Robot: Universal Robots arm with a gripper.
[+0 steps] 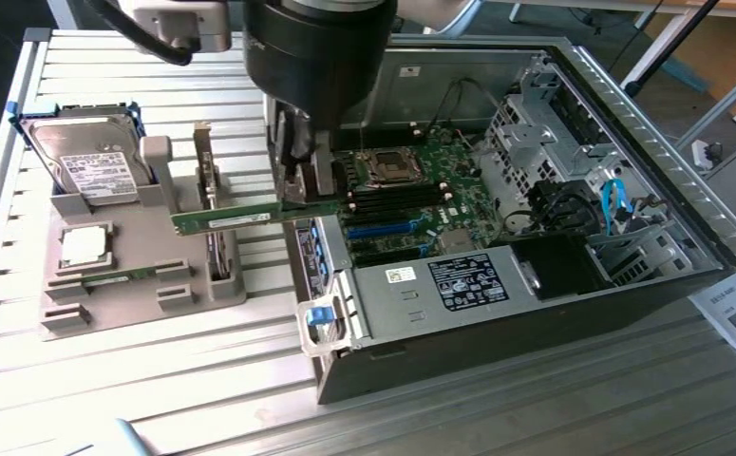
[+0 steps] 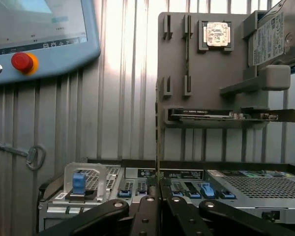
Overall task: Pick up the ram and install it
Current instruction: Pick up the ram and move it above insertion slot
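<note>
Exterior view: gripper [image 1: 307,195] is clenching one end of the ram [image 1: 251,217], holding it level between the grey fixture tray [image 1: 121,302] and the open computer case [image 1: 519,328]; a hard drive [image 1: 89,161] and a processor chip [image 1: 85,245] are sitting nearby.

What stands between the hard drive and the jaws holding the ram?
In the exterior view, an upright card in the gray holder stands between the hard drive and the held ram.

The hand [image 1: 299,193] grips one end of the green ram [image 1: 235,219], held level above the bench [image 1: 152,380], between the grey holder [image 1: 152,249] on the exterior view's left and the open computer case [image 1: 495,332].
</note>
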